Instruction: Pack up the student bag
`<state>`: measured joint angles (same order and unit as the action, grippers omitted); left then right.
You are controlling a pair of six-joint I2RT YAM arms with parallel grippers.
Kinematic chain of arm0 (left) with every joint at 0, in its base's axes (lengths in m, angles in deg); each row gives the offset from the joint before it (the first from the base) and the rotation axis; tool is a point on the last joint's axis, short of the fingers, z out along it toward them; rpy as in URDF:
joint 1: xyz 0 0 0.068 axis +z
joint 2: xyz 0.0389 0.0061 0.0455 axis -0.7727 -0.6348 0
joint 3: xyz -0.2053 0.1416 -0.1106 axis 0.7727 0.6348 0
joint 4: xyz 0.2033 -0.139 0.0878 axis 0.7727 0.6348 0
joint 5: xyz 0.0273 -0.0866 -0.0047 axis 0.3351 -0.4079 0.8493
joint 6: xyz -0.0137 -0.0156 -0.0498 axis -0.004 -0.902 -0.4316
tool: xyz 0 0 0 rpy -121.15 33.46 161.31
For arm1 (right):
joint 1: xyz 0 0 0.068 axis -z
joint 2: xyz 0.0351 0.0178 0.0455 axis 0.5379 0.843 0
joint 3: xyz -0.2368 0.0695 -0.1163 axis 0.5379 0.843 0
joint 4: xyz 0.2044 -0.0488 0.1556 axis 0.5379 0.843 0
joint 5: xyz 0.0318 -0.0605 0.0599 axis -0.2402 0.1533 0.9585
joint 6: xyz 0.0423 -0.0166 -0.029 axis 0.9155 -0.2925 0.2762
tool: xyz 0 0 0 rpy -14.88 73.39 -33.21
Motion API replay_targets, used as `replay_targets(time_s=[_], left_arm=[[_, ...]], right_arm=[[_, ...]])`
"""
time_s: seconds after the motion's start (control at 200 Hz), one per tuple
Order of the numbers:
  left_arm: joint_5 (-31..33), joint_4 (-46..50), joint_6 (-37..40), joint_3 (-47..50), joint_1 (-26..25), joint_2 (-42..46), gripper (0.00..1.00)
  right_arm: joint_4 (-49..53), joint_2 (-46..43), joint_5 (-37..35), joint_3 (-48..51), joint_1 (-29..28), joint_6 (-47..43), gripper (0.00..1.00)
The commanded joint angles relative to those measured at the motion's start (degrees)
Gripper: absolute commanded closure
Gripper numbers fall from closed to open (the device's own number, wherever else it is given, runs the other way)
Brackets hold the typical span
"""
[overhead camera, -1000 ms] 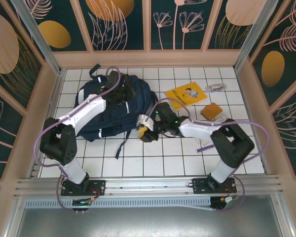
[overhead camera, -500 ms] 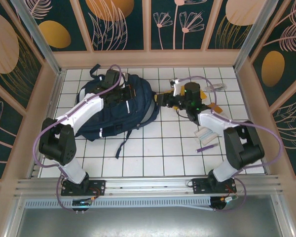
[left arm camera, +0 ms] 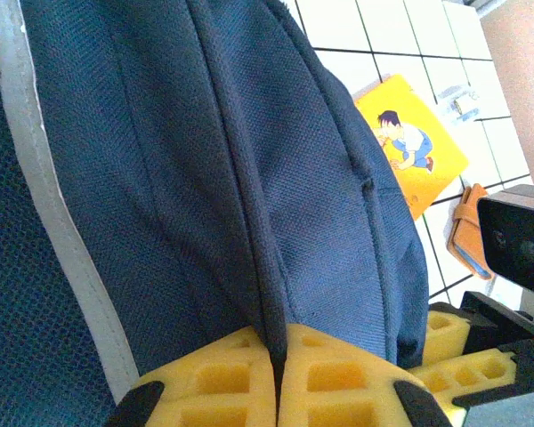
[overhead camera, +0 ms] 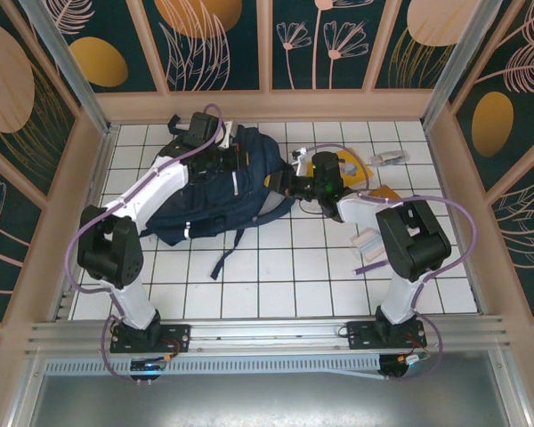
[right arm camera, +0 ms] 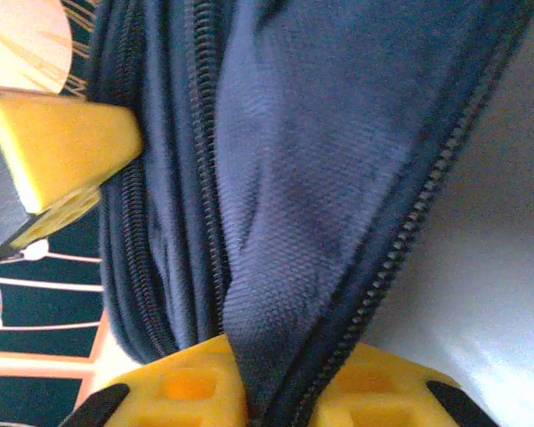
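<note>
The navy-blue student bag (overhead camera: 209, 191) lies on the tiled floor at the back left, its top toward the right. My left gripper (overhead camera: 230, 165) is on the bag's upper part, shut on a fold of its fabric (left arm camera: 271, 294) between the yellow pads. My right gripper (overhead camera: 283, 181) is at the bag's right edge, shut on the cloth beside a zipper (right arm camera: 276, 356). The zipper teeth (right arm camera: 409, 240) run up to the right, and the left gripper's yellow finger (right arm camera: 62, 151) shows at the upper left of the right wrist view.
A yellow picture book (left arm camera: 409, 151) lies right of the bag, partly under the right arm (overhead camera: 356, 165). A brown wallet (overhead camera: 384, 192), a small clear item (overhead camera: 387, 157), a white pack (overhead camera: 370, 241) and a purple pen (overhead camera: 372, 265) lie on the right. Wooden walls enclose the floor.
The right gripper swung from the floor in front of the bag up to its right edge and shut on the fabric. The bag has been pulled toward the back right.
</note>
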<state>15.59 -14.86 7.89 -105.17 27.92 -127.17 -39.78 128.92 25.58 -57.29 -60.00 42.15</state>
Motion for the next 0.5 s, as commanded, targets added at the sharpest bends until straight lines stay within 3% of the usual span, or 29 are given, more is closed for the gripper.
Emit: replay_targets(time_s=[0.0, 0.095, 0.25, 0.33, 0.4, 0.495], left_arm=[[-2.28, -0.28, 5.30, -6.35, 1.26, -1.10, 1.00], [-1.71, 3.35, 6.87, -9.46, 3.23, -1.85, 1.00], [-2.79, 4.72, 9.46, -11.41, 4.76, -1.11, 1.00], [-4.87, 4.40, 10.56, -11.50, 4.76, -1.10, 1.00], [-6.39, 4.19, 10.94, -11.42, 4.79, -1.35, 1.00], [-7.78, 5.13, 12.24, -12.29, 5.04, -2.53, 1.00]], right_arm=[[-7.43, 0.41, 3.32, -0.10, 0.36, 3.70, 0.82], [-12.77, 0.21, 5.71, 3.21, 1.93, 5.41, 0.83], [-13.12, 1.58, 9.67, 4.33, 4.56, 3.12, 0.83], [-17.35, 3.04, 13.63, 4.16, 5.13, 3.72, 0.98], [-24.56, 4.43, 16.98, 4.30, 5.05, 6.81, 1.00], [-43.54, 6.81, 20.39, 5.84, 4.97, 15.64, 1.00]])
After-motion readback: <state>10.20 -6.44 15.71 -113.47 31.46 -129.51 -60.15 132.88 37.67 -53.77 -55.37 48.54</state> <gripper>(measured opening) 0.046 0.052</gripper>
